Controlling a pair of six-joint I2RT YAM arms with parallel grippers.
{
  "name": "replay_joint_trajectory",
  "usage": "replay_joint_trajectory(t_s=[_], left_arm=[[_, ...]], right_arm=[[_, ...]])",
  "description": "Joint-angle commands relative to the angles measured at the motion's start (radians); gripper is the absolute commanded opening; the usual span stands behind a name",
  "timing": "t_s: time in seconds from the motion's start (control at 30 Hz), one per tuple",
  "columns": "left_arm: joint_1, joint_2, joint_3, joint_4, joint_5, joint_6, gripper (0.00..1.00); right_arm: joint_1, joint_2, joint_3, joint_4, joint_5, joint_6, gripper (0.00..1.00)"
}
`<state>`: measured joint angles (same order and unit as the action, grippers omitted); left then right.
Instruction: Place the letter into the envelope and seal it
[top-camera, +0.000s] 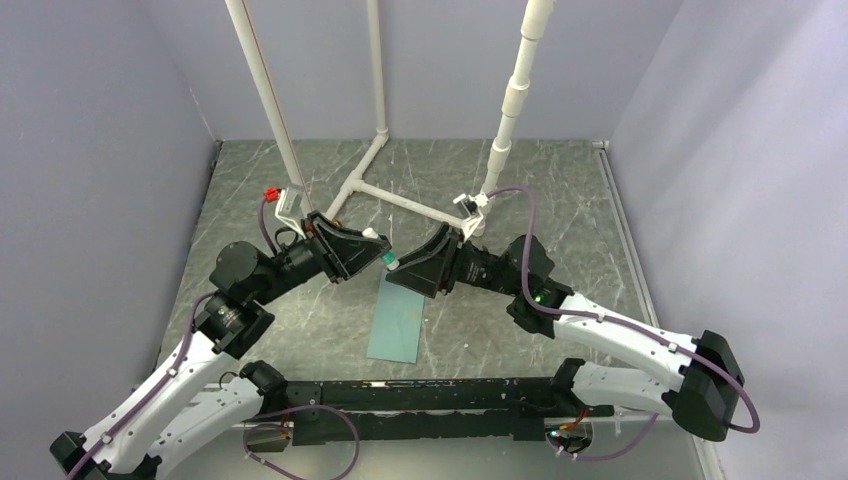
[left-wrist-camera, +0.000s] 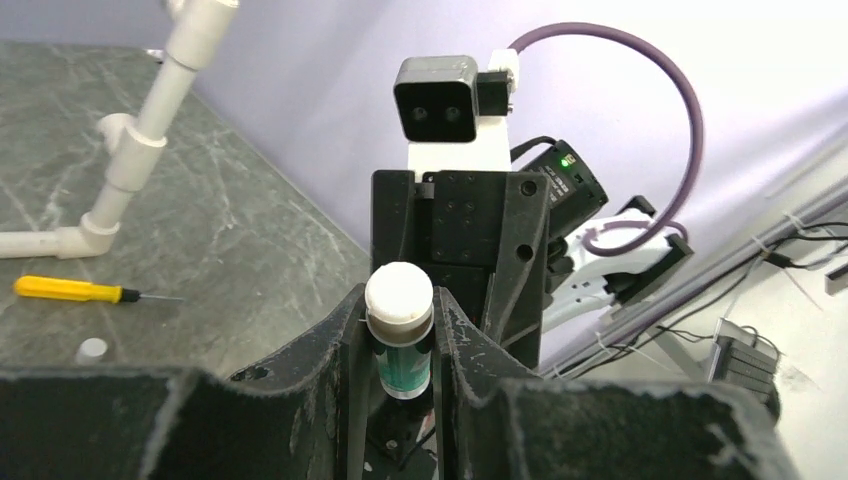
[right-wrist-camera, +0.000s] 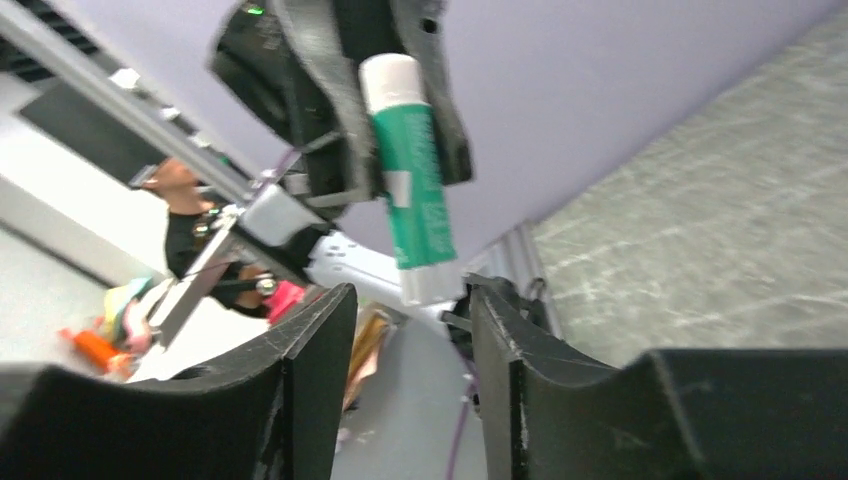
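Below both grippers, envelope (top-camera: 395, 322) seen flat on table (top-camera: 520, 190); letter not visible, judged already tucked inside. Glue stick (left-wrist-camera: 399, 300) pinched by left gripper (left-wrist-camera: 400, 350); right gripper (right-wrist-camera: 410, 335) spread at stick's end. Gluing, sealing judged left

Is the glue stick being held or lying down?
Held: the left end effector is shut on the glue stick, up in the air.

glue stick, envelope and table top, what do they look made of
The glue stick is probably plastic: a smooth green printed body with white ends. The envelope looks like thin matte paper, pale teal and lying flat. The table top is grey with pale veins like marble; whether it is real stone or a printed laminate cannot be told.
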<state>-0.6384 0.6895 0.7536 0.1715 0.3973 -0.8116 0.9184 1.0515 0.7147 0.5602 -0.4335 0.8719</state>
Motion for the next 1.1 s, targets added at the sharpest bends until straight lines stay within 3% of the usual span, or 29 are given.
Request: replay_joint_trajectory(t_s=[0.0,0.17,0.37,0.5,0.63,0.8,0.93,1.0,1.03,1.07], left_arm=[[-0.001,-0.004,-0.017,0.12,0.073,-0.063,0.02],[-0.001,0.008,-0.023,0.137,0.084,-0.061,0.02],[-0.001,0.014,-0.022,0.127,0.074,-0.043,0.02],[-0.001,0.023,-0.008,0.074,0.038,0.002,0.02],[-0.001,0.039,0.023,-0.036,-0.078,0.022,0.03],[-0.001,0.123,0.1,-0.261,-0.335,-0.062,0.03],[0.0,0.164,0.143,-0.337,-0.392,-0.092,0.02],[0.0,0.166,0.166,-0.398,-0.433,-0.127,0.02],[0.0,0.165,0.177,-0.442,-0.457,-0.147,0.02],[-0.001,0.161,0.183,-0.469,-0.467,-0.158,0.03]], right_arm=[[0.01,0.01,0.003,0.308,-0.107,0.085,0.4],[0.01,0.02,0.022,0.295,-0.122,0.052,0.29],[0.01,0.008,0.082,0.101,-0.082,-0.084,0.09],[0.012,0.008,0.167,-0.148,0.012,-0.315,0.02],[0.031,0.036,0.248,-0.362,0.201,-0.609,0.01],[0.084,0.117,0.283,-0.399,0.49,-1.045,0.02],[0.096,0.141,0.293,-0.379,0.607,-1.133,0.04],[0.097,0.129,0.303,-0.41,0.563,-1.1,0.07],[0.096,0.12,0.309,-0.438,0.526,-1.081,0.17],[0.094,0.105,0.32,-0.475,0.473,-1.047,0.35]])
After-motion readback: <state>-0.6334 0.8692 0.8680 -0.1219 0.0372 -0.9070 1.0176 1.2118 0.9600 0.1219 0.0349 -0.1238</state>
